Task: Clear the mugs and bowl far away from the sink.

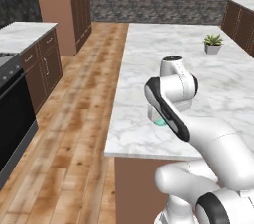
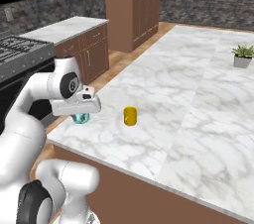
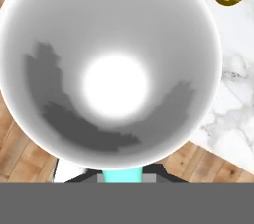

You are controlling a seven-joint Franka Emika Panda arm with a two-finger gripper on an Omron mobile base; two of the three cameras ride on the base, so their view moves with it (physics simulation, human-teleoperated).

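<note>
1. the claw (image 2: 81,114) is nearly closed, pinched on the teal mug (image 2: 80,117); in the hand view the mug's white inside (image 3: 111,69) sits right under the camera, with the teal handle between the finger tips at the bottom.
2. the teal mug is near the corner of the marble tabletop (image 2: 198,119), close to the edge above the wooden floor (image 1: 74,134). whether its base touches the tabletop or hangs just above it i cannot tell.
3. the yellow mug (image 2: 130,116) stands upright just beside the claw, farther in from the edge and apart from the teal one.
4. a small potted plant (image 2: 242,55) sits well away at the far side.
5. judgement: the relation that matters is mug against edge; the teal mug hangs straight below the claw, so lowering vertically and a little inward toward the yellow mug looks safest before letting go.
</note>
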